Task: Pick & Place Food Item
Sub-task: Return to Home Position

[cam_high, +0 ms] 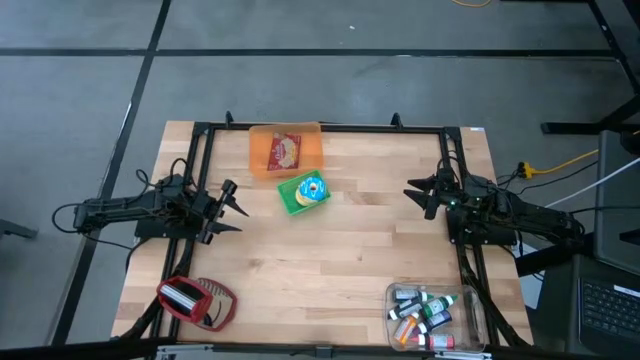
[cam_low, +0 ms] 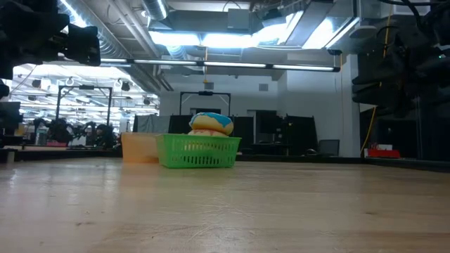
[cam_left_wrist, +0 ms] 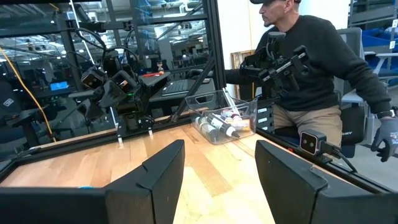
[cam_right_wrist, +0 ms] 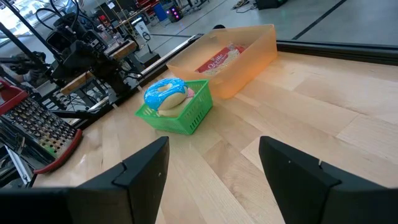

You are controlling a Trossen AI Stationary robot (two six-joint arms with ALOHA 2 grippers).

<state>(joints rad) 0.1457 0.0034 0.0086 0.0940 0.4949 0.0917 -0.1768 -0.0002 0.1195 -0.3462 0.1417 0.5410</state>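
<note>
A green basket (cam_high: 303,193) stands on the wooden table, holding a round food item with blue and yellow icing (cam_right_wrist: 165,93); the low view shows the basket (cam_low: 198,151) too. Behind it stands an orange bin (cam_high: 285,150) with a red and white packet (cam_right_wrist: 219,60) inside. My left gripper (cam_high: 236,207) waits open at the table's left side, clear of everything. My right gripper (cam_high: 417,194) waits open at the right side, pointing toward the basket from a distance. In each wrist view, my left gripper (cam_left_wrist: 217,171) and my right gripper (cam_right_wrist: 214,168) show a bare gap.
A clear bin of small bottles (cam_high: 432,314) stands at the near right corner. A red-framed grater lies at the near left corner. A black frame (cam_high: 330,128) runs along the far edge and both sides. A person (cam_left_wrist: 311,68) sits beyond the table.
</note>
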